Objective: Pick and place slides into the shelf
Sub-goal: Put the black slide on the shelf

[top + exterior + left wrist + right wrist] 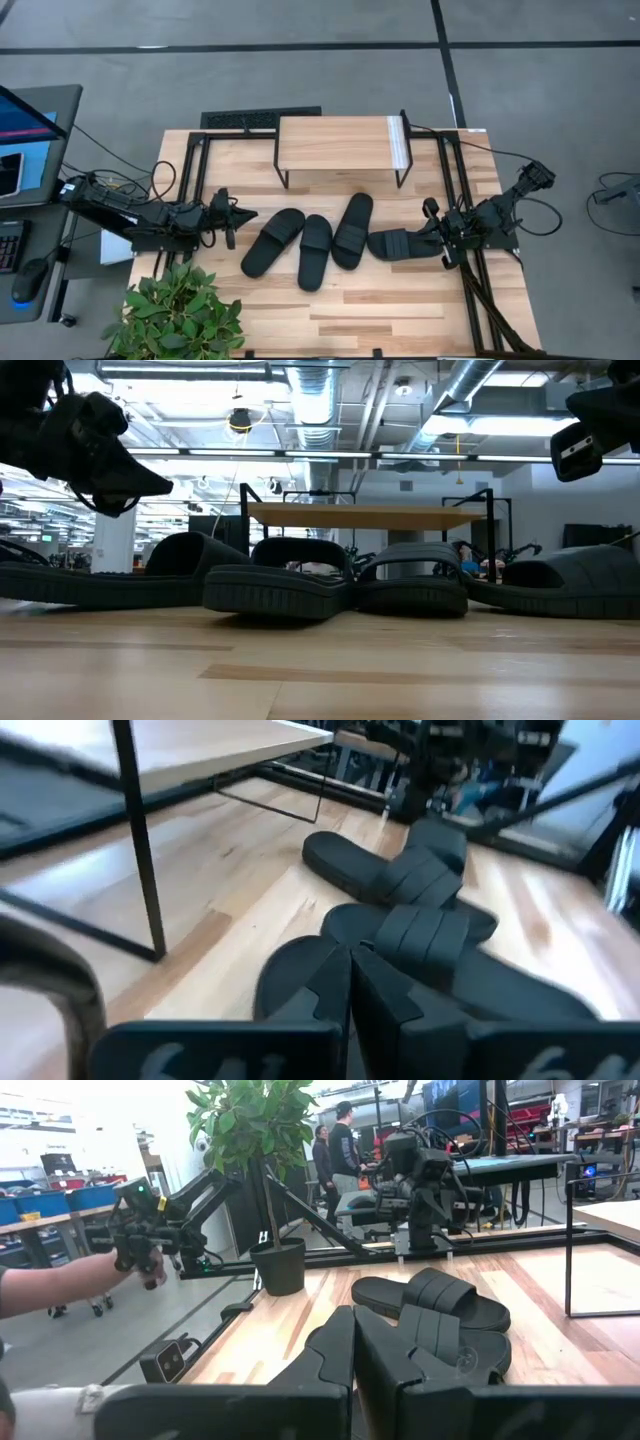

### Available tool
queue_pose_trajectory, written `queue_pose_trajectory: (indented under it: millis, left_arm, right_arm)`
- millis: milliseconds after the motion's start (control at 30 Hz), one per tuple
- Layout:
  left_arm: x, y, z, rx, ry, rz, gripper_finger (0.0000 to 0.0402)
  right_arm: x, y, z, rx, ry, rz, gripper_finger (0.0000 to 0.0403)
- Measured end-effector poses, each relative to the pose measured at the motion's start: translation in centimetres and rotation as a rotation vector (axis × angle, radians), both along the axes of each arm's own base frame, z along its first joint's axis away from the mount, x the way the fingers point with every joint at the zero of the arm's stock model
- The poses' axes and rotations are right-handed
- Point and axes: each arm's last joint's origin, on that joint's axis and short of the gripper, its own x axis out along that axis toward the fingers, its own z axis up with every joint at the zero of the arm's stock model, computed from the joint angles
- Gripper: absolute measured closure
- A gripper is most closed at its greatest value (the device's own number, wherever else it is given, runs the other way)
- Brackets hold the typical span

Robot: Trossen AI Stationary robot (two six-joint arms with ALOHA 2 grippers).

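Four black slides lie sole-down on the wooden table in front of the shelf [340, 145]: one at the left [273, 242], one beside it [315, 250], a third [352, 230], and the rightmost [405, 243]. The shelf stands on thin black legs near the far edge, its top bare. My left gripper [245, 214] is shut and empty, raised above the table just left of the leftmost slide [300, 980]. My right gripper [432, 233] is shut and empty, raised beside the right end of the rightmost slide [445, 1345]. In the low view both grippers hang above the slides.
A potted plant [180, 315] stands at the table's near left corner. Black frame rails [455, 190] run along the table's left and right sides. A desk with a monitor [25, 130] is off the left edge. A person's hand [130, 1265] and other people show in the room beyond.
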Motion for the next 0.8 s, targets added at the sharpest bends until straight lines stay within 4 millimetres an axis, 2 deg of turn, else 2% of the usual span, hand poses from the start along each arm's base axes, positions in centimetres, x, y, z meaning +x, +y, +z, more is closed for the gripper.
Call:
queue_pose_trajectory:
  millis: [233,533,800]
  left_arm:
    - [0.0,0.0,0.1,0.136,0.034,-0.033,0.0401]
    - [-0.2,-0.4,-1.1,0.401,0.202,-0.283,0.0401]
    - [-0.2,-0.9,-1.3,0.537,0.209,-0.468,0.0401]
  right_arm:
    - [0.0,0.0,0.0,0.000,0.000,0.000,0.0403]
    - [0.0,0.0,0.0,0.000,0.000,0.000,0.0403]
    - [0.0,0.0,0.0,0.000,0.000,0.000,0.0403]
